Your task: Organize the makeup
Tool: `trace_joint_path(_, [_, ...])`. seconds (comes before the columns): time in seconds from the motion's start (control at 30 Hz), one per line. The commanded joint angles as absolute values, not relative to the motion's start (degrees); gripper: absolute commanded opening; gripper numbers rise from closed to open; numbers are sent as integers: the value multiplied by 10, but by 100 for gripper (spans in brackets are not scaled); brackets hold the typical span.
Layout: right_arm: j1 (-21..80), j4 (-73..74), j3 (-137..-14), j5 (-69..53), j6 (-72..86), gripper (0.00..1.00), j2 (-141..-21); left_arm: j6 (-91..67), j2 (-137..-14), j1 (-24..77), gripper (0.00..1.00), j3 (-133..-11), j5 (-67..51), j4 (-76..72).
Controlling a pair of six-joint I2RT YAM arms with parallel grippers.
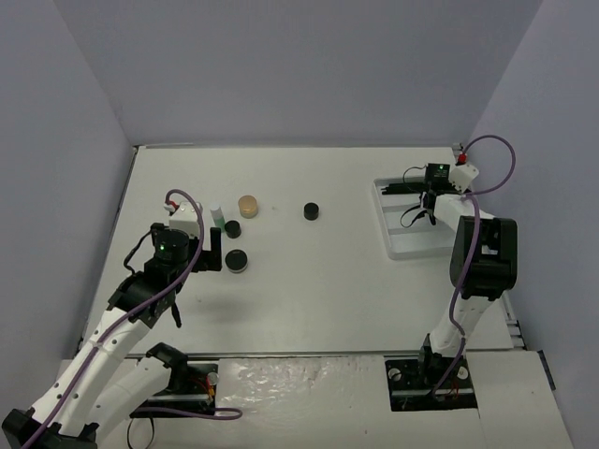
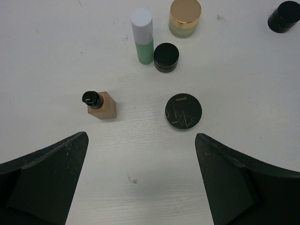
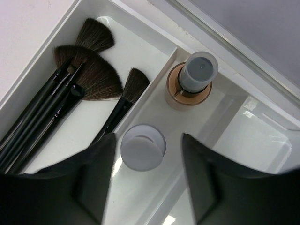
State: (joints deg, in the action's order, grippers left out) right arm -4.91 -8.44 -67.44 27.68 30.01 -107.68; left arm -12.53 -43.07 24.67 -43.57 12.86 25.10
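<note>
The flat round black jar (image 2: 183,112) carries one small pale word near the top edge of its lid, too tiny to read, above a zigzag line.

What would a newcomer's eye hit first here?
The black brushes fanned in one compartment of the white tray, at right, with the right claw straddling a white-capped bottle next door. At left, a green bottle and gold-lidded jar stand loose among black jars before the open left claw.

White bench (image 1: 318,299): tray (image 1: 416,245) by right edge. Left-centre cluster: tan jar (image 1: 248,205), green bottle (image 1: 217,214), small black jar (image 1: 232,228), flat black jar (image 1: 238,259), tan bottle (image 2: 101,106). Lone black jar (image 1: 311,211) mid-bench.
</note>
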Motion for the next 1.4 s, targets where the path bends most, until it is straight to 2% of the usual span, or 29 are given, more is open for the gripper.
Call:
trace_joint_path(0.0, [-52, -82, -702, 288, 311, 67, -1052, -126, -431, 243, 97, -464, 130, 225])
trace_joint_path(0.27, [-37, -33, -685, 240, 313, 79, -968, -148, -433, 243, 97, -469, 161, 238])
trace_joint_path(0.57, [-4, 20, -634, 151, 302, 100, -796, -244, -512, 225, 97, -513, 241, 295])
trace_joint_path(0.97, [27, 25, -571, 45, 234, 100, -596, -237, -699, 86, 96, -577, 129, 254])
trace_joint_path(1.37, [64, 29, -524, 9, 220, 100, -533, -165, -817, 3, 88, -596, -26, 226])
